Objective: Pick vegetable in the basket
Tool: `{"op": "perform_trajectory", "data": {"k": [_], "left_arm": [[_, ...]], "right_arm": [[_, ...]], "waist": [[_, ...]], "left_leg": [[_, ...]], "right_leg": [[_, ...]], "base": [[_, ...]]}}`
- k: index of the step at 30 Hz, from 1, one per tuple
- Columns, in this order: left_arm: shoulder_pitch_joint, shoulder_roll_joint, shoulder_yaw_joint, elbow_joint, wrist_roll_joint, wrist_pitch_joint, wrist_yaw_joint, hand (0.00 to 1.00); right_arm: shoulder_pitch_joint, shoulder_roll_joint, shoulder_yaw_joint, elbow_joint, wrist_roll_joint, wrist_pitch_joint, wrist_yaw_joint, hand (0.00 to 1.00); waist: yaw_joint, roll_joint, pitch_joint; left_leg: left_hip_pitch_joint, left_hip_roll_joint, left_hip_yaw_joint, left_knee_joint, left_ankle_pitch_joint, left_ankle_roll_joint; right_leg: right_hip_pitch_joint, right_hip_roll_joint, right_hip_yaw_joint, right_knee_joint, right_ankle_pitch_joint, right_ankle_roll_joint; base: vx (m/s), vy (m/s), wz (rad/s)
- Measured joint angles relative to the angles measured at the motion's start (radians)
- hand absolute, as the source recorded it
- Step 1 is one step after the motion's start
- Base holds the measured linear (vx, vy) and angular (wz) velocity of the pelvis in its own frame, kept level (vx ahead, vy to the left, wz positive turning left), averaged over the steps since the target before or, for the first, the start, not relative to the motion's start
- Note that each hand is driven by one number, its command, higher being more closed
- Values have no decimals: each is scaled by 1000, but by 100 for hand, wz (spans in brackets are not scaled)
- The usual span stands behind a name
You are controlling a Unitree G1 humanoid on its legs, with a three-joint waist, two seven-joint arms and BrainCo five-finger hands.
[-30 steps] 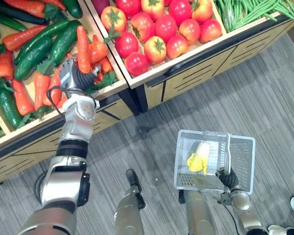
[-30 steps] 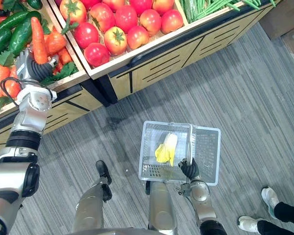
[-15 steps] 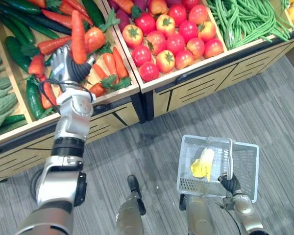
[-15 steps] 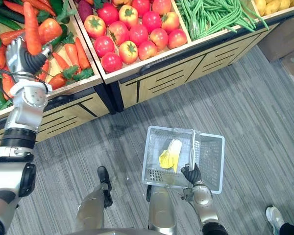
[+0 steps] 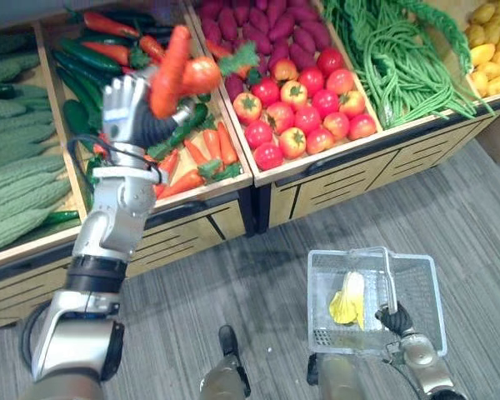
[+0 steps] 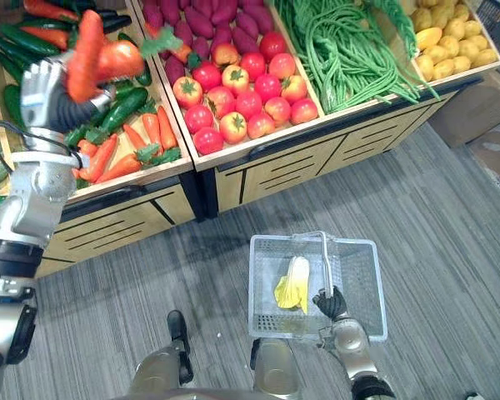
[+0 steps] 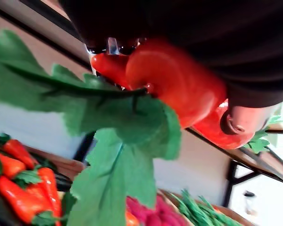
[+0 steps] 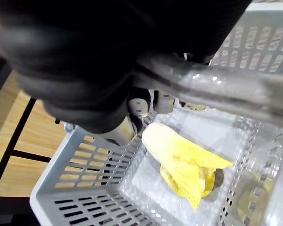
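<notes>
Over the vegetable stand (image 5: 333, 179), left hand (image 5: 143, 125) aloft, fingers (image 5: 121, 93) round carrot (image 5: 168, 71).

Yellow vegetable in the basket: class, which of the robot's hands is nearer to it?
Right. The right hand grips the basket handle just beside the yellow vegetable; the left hand is far off over the carrot crate, holding a carrot.
</notes>
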Motion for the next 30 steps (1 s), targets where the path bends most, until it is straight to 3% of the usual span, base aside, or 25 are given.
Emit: {"op": "perform_trajectory", "data": {"k": [4,10,16,23,30], "left_arm": [[93,0,-53,-24,-1,-71,-68,100],[165,-3,-94,-66,-3,-128,-109,100],[185,-13,-163,-67,-11,-144,-129,100],[187,-74,-278,-95,-20,-166,-159,100],[187,-144,-393,-121,-56,-193,-185,100]], "right_arm": [[-40,-122,79,-54,-65,-5,35,100],[-62,-248,193,-150,-85,-16,98,100],[-78,-336,288,-234,-97,-16,149,100],[-78,-358,359,-366,-93,-36,203,100],[-77,-426,392,-541,23,-41,240,100]], "waist": [[-4,4,-51],[-27,18,-87],[-28,27,-102],[-27,32,-116],[-25,54,-138]], "left_leg": [[59,-1,83,0,-30,-11],[139,8,190,0,-62,-29],[209,22,296,1,-84,-43],[254,58,399,71,-152,-65],[241,123,470,199,-240,-83]], "right_leg": [[1,10,82,0,-9,10],[16,40,184,0,-8,11],[22,72,279,0,-3,14],[39,111,361,1,0,13],[33,146,407,2,0,13]], "base": [[26,7,-56],[39,-18,-52],[36,-22,-53],[-3,-8,-42],[-13,-16,-26]]}}
